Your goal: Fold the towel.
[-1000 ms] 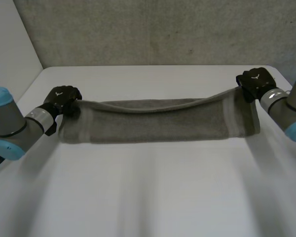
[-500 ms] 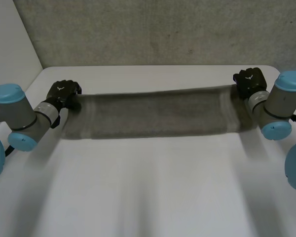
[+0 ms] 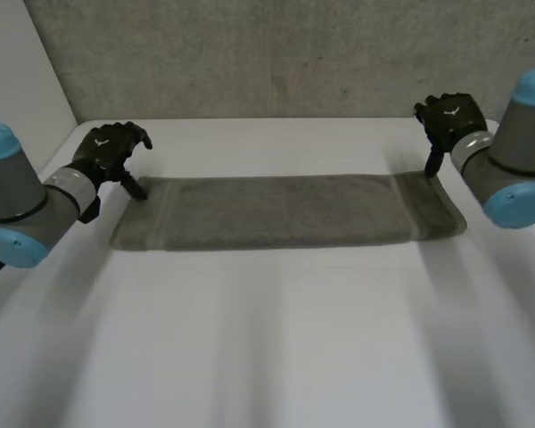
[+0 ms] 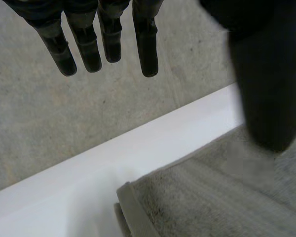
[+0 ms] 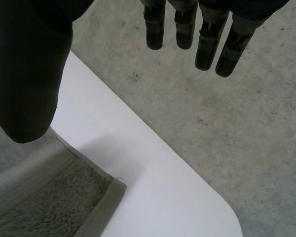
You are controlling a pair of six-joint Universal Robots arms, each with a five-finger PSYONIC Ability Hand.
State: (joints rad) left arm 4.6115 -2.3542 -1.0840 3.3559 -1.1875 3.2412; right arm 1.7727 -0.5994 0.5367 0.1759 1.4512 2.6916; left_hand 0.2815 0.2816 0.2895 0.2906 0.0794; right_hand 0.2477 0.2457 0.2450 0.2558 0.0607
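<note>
A grey towel (image 3: 285, 212) lies flat on the white table (image 3: 276, 339) as a long folded strip running left to right. My left hand (image 3: 110, 150) hovers open at the strip's far left corner, fingers straight, thumb pointing down at the corner. In the left wrist view the straight fingers (image 4: 106, 39) hang over the table's far edge, with the towel (image 4: 212, 202) under the thumb. My right hand (image 3: 450, 118) is open above the far right corner, thumb down beside it. In the right wrist view the fingers (image 5: 207, 39) are spread and the towel (image 5: 49, 202) lies below the thumb.
The table's far edge meets a grey concrete floor (image 5: 212, 123) just beyond both hands. The rounded table corner (image 5: 222, 207) lies close to the towel's right end. Bare tabletop stretches in front of the towel.
Both hands have opened and let go of the towel's far edge. The towel, held up and sagging a second ago, now lies flat on the table.
</note>
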